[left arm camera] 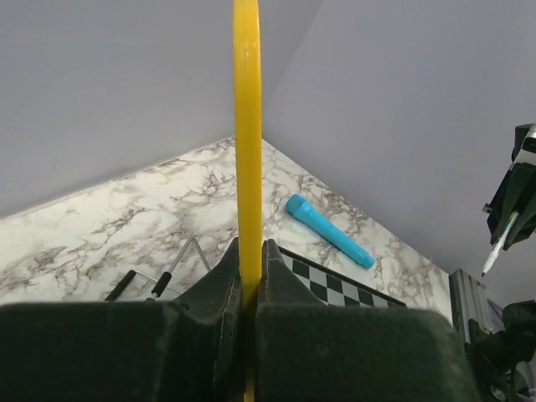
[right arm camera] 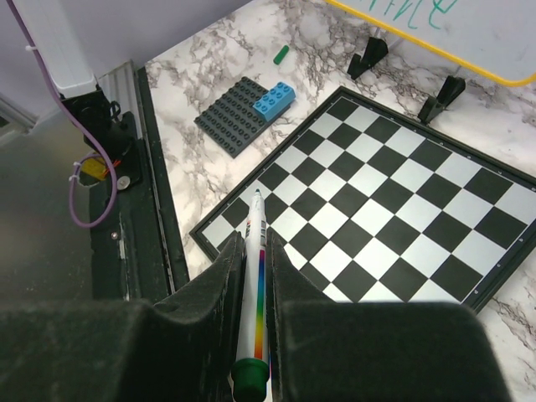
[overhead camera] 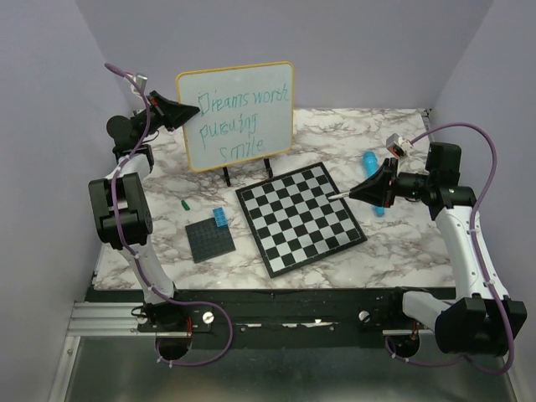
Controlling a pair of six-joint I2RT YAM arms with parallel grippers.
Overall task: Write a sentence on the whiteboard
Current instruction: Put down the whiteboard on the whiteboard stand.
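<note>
1. Whiteboard (overhead camera: 272, 126) with a thin yellow-orange frame stands upright on black feet (overhead camera: 228, 178) at the back of the marble desk (overhead camera: 402, 243), just behind the far corner of the chessboard (overhead camera: 300, 218).
2. We see the left arm rise from its base at the near left and fold at the elbow. It reaches back so that the left tool (overhead camera: 188, 115) points rightward at the whiteboard's left edge.
3. From the left wrist, we find that tool clamped on the yellow frame (left arm camera: 247, 126), which runs straight up between its fingers (left arm camera: 219, 276).
4. The right arm climbs from the near-right base, bends by the desk's right side and turns its wrist leftward. The right tool (overhead camera: 358, 193) hangs by the chessboard's right corner, well apart from the whiteboard.
5. This tool is closed on a marker (right arm camera: 254, 285) with a white barrel, a rainbow stripe and a green butt end. Its tip points out over the checkered squares.
6. We read the sentence (overhead camera: 237, 127) in thin, uneven teal-green handwriting on three lines: "Dreams worth", "pursuing", "smile".
7. A blue tube (overhead camera: 369, 162) lies on the desk beside the right tool. Left of the chessboard lie a dark studded baseplate (overhead camera: 209, 241) carrying a blue brick (overhead camera: 219, 217), and a small green cap (overhead camera: 186, 204).
</note>
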